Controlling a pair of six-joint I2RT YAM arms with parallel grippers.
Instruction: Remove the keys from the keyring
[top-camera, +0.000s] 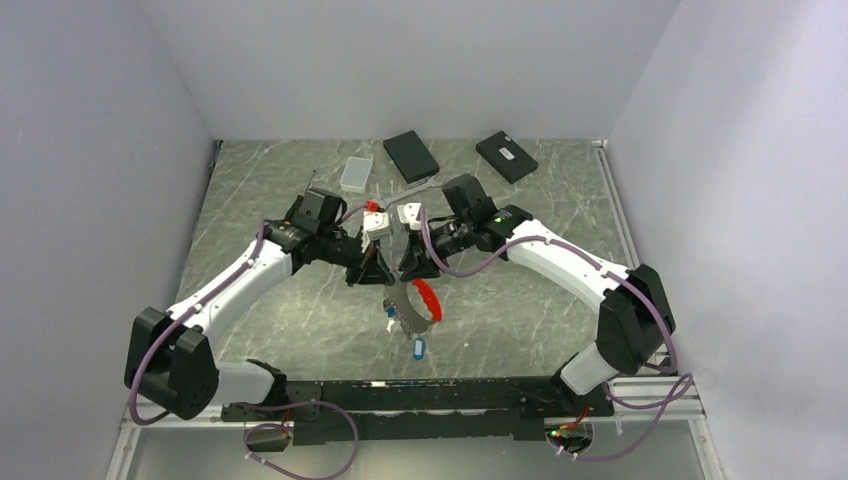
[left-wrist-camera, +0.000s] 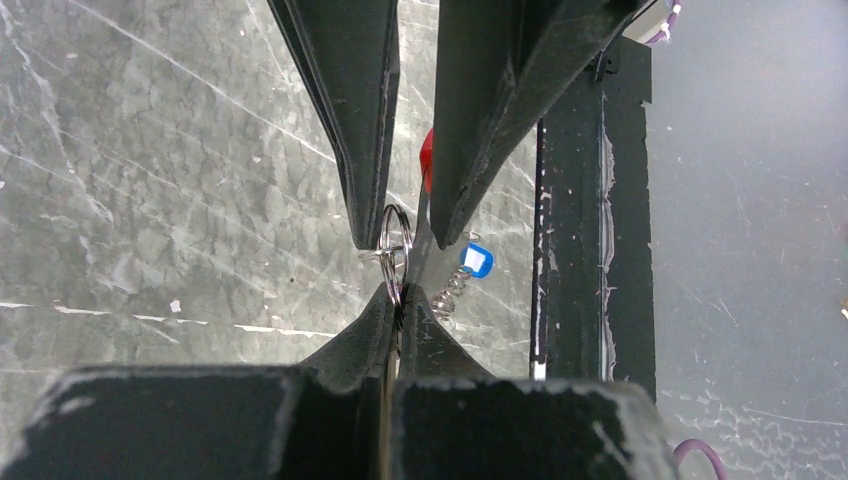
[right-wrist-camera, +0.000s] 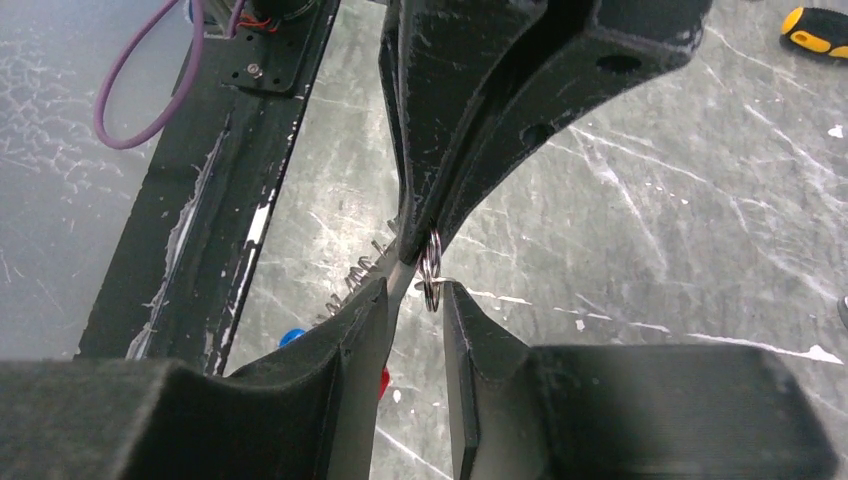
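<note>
Visibly two keys (top-camera: 419, 348), one keyring (top-camera: 427, 299)

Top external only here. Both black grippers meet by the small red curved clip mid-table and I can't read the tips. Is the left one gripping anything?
Observer: Yes. In the left wrist view the left gripper is shut on the thin grey metal ring, pinching it edge-on right at the fingertips.
Operator: And the right one, is it on that ring too?
Observer: Not clamped. In the right wrist view the right gripper has its jaws apart, with the ring in the gap between them.
</note>
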